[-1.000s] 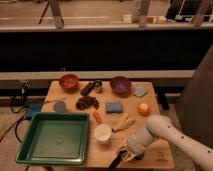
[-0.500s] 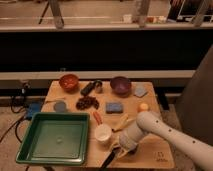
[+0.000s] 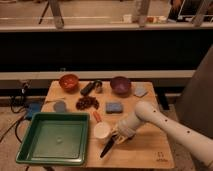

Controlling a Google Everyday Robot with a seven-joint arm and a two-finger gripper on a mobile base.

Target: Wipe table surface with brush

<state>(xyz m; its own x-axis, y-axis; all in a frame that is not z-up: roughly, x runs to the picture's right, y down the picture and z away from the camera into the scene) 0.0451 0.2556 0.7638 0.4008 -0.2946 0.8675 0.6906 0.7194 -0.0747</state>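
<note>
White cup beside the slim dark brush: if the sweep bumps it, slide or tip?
The white round cup stands upright and looks squat, so it probably slides rather than tips. Nothing shows inside, so it is likely light; a graze could shift it. The slim dark brush, at the gripper near the light-brown wooden tabletop's front edge, lies right beside it.

Light-brown wooden counter [image 3: 147,147], matt and smooth. Near its front edge, beside the white cup [image 3: 102,131], the claw [image 3: 119,137] of a smooth white arm [image 3: 167,126], possibly plastic-shelled, meets a slim matt-black brush [image 3: 107,148]. The green tray [image 3: 24,150] looks like plastic with a faint sheen.
</note>
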